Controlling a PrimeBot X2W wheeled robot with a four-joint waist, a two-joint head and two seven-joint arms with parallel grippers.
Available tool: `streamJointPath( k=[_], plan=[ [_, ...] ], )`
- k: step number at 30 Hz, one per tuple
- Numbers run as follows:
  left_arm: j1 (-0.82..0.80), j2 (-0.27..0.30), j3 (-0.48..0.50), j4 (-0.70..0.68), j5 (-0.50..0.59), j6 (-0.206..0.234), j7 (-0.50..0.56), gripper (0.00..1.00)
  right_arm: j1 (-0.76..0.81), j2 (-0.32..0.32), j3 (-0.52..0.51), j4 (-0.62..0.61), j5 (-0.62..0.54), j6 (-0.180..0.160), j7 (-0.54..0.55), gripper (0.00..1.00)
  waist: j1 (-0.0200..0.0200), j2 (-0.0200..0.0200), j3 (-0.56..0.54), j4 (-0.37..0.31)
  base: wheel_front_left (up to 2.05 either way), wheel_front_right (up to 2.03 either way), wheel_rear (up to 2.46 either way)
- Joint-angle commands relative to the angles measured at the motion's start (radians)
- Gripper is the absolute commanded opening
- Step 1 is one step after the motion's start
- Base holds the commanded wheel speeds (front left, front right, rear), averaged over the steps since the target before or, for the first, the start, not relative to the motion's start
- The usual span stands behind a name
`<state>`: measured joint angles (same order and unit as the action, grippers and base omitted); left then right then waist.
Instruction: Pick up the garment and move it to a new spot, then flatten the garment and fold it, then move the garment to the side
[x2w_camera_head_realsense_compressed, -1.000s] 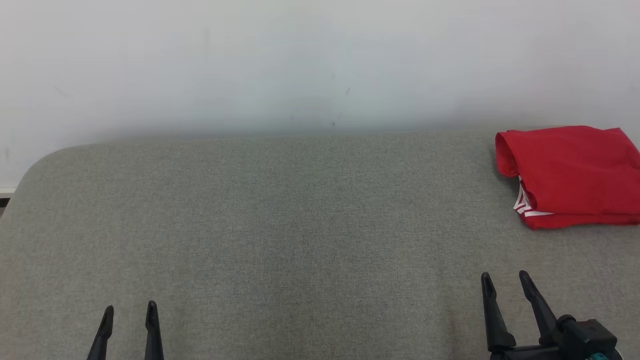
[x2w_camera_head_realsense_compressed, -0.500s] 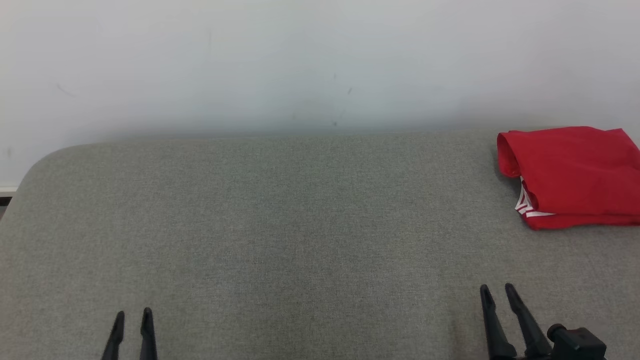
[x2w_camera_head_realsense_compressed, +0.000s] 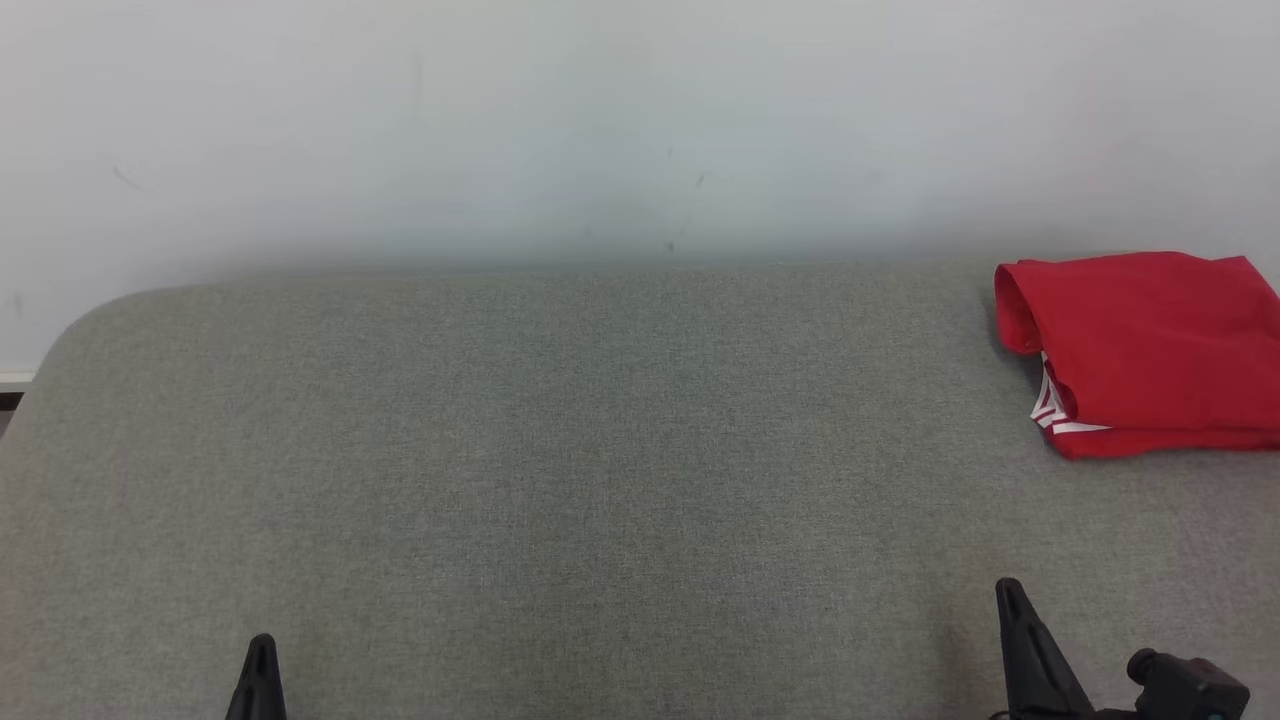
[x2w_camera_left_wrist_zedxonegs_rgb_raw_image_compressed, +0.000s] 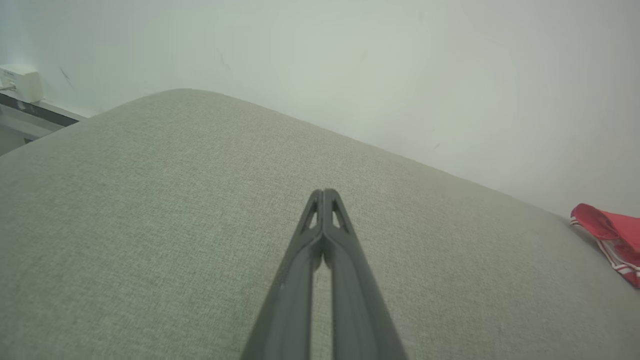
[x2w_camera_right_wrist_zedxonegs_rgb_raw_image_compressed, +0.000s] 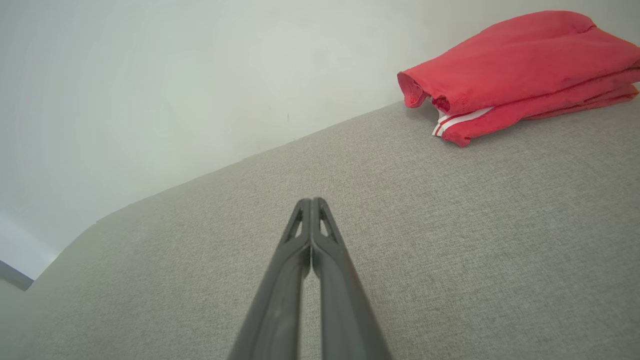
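1: left gripper (x2w_camera_head_realsense_compressed: 262, 650), front edge of grey worktop (x2w_camera_head_realsense_compressed: 600, 450), left side, fingers pressed together, empty | 2: right gripper (x2w_camera_head_realsense_compressed: 1010, 595), front edge, right side, fingers pressed together, empty | 3: garment (x2w_camera_head_realsense_compressed: 1150, 350), red, folded, far right corner, well apart from both

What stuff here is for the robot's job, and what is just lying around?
For the job: red garment, folded; left gripper and right gripper, both shut and empty.
Just lying about: grey cushioned surface, white wall, small white box by the wall.
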<state>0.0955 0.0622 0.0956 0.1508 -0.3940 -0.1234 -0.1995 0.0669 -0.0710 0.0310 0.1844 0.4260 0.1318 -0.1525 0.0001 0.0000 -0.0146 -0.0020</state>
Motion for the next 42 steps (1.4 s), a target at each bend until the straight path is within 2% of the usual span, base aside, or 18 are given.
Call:
streamJointPath(
  k=[1, 24, 42],
  plan=[
    [-0.031, 0.001, 0.003, -0.011, -0.048, -0.001, 0.007, 0.00, -0.027, -0.004, -0.008, -0.011, 0.045, 0.000, 0.006, 0.00, -0.0001, 0.0000, 0.000, 0.000, 0.00, 0.00, 0.00],
    [-0.085, -0.003, 0.007, 0.019, -0.405, -0.004, 0.099, 0.00, -0.075, -0.004, -0.039, 0.009, 0.400, -0.001, 0.077, 0.00, -0.0001, 0.0000, 0.004, 0.000, 0.00, 0.00, 0.00],
    [-0.120, -0.005, 0.011, 0.040, -0.627, -0.005, 0.159, 0.00, -0.102, -0.002, -0.062, 0.022, 0.621, -0.001, 0.125, 0.00, -0.0001, 0.0000, 0.007, 0.001, 0.00, 0.00, 0.00]
  ],
)
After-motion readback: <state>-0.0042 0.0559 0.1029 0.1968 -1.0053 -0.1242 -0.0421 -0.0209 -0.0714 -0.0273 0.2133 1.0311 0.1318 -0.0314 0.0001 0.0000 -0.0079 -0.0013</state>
